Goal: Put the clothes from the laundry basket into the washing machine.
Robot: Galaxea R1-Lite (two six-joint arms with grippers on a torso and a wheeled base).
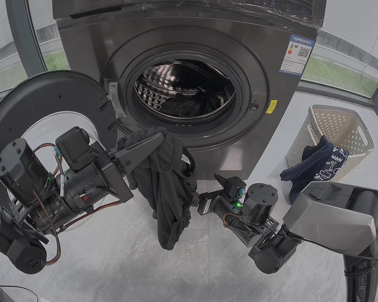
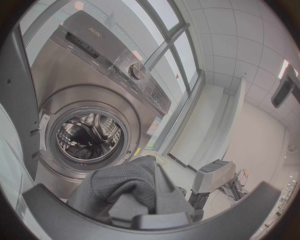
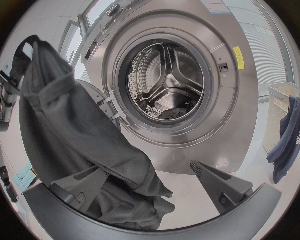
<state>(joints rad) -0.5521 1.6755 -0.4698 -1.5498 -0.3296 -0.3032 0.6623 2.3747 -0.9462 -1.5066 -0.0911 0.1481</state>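
My left gripper (image 1: 153, 143) is shut on a dark grey garment (image 1: 165, 186), held up just below the washing machine's open drum (image 1: 184, 91). The cloth hangs down toward the floor and covers part of one left finger in the left wrist view (image 2: 131, 184). My right gripper (image 1: 193, 199) is open beside the garment's lower half; in the right wrist view (image 3: 145, 165) the cloth (image 3: 78, 131) drapes by one finger and partly into the gap. Dark clothes (image 3: 172, 112) lie inside the drum. A navy garment (image 1: 319, 165) hangs over the rim of the white laundry basket (image 1: 360, 121).
The washing machine (image 1: 262, 69) stands straight ahead with its round door (image 1: 43, 98) swung open to the left, close behind my left arm. The basket sits on the grey floor to the machine's right. Windows run behind the machine.
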